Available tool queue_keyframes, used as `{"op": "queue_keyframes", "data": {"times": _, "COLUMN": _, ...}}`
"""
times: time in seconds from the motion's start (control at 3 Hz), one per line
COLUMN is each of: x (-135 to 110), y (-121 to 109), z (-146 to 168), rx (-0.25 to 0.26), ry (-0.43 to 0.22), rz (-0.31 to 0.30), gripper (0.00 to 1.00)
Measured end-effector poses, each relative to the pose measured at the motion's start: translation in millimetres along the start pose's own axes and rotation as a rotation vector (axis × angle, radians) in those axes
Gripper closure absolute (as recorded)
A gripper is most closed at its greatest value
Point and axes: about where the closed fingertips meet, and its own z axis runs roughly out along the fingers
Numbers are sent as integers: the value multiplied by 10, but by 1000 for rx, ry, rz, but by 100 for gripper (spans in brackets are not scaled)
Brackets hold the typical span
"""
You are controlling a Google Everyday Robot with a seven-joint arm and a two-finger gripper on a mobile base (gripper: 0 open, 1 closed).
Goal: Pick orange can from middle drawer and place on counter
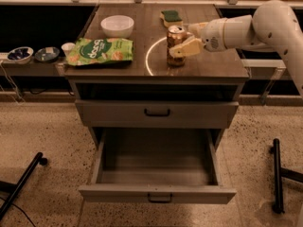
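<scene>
The orange can stands upright on the counter, inside the thin white circle. My gripper reaches in from the right and is open around the can, one pale finger across its front and the other behind it. The middle drawer is pulled fully open at the bottom of the cabinet, and its inside looks bare.
A white bowl, a green snack bag and a green sponge lie on the counter. The upper drawer front is closed. Small bowls sit on the left side shelf. Black stand legs are on the floor at right and at left.
</scene>
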Motion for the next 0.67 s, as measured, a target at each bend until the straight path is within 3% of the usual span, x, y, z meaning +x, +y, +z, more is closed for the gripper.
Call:
{"op": "queue_keyframes", "data": {"times": 0.33, "x": 156, "y": 68, "z": 136, "rx": -20, "ry": 106, "rz": -56, "gripper": 0}}
{"op": "queue_keyframes", "data": {"times": 0.67, "x": 174, "y": 63, "z": 140, "rx": -19, "ry": 112, "rz": -58, "gripper": 0}}
